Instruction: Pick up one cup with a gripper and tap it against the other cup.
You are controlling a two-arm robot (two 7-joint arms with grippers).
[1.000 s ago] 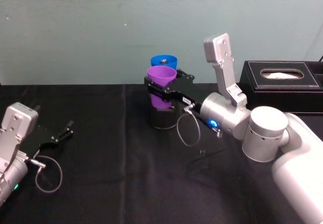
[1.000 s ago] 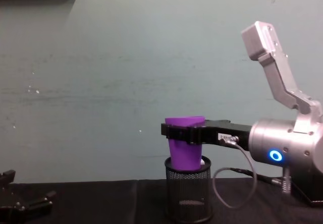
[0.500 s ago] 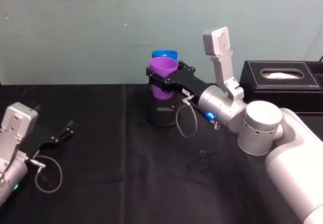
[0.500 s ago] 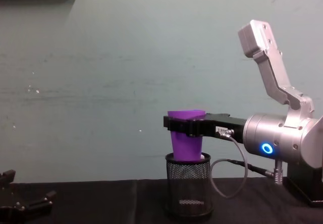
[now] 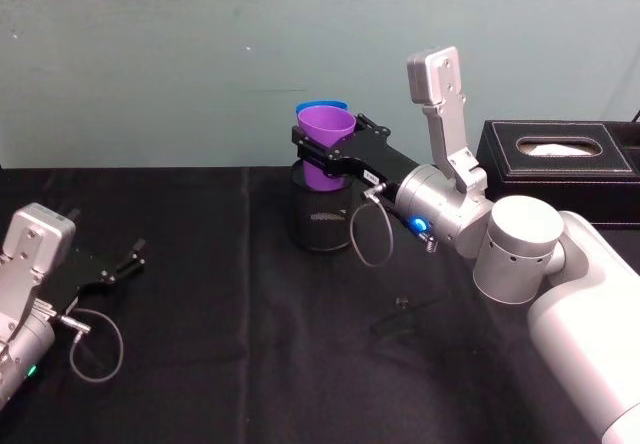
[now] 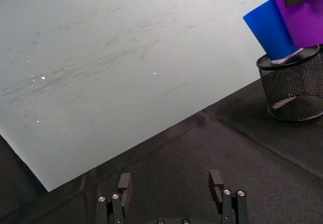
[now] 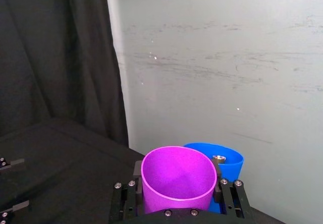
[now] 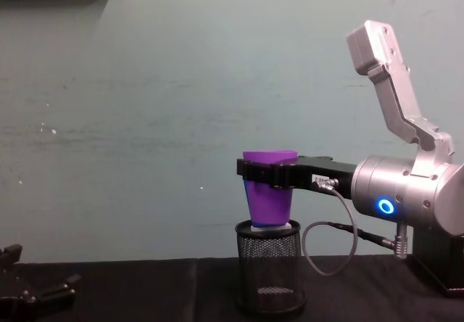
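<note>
My right gripper (image 5: pixel 326 154) is shut on the purple cup (image 5: pixel 326 130), holding it upright just above the rim of a black mesh holder (image 5: pixel 318 214). The blue cup (image 6: pixel 271 30) stands on top of that holder, right behind the purple one. In the right wrist view the purple cup (image 7: pixel 176 178) sits between the jaws with the blue cup (image 7: pixel 227 162) pressed close against its far side. In the chest view a thin blue sliver (image 8: pixel 247 191) shows past the purple wall (image 8: pixel 270 191). My left gripper (image 5: pixel 128 259) is held open above the table at the left.
A black tissue box (image 5: pixel 560 169) stands at the right rear. A small dark object (image 5: pixel 400 304) lies on the black cloth in front of the right arm. A pale wall runs close behind the mesh holder (image 8: pixel 268 275).
The right gripper has lifted the purple cup from just in front of the mesh holder's top to above its rim and carried it back against the blue cup. The left arm stayed put.
</note>
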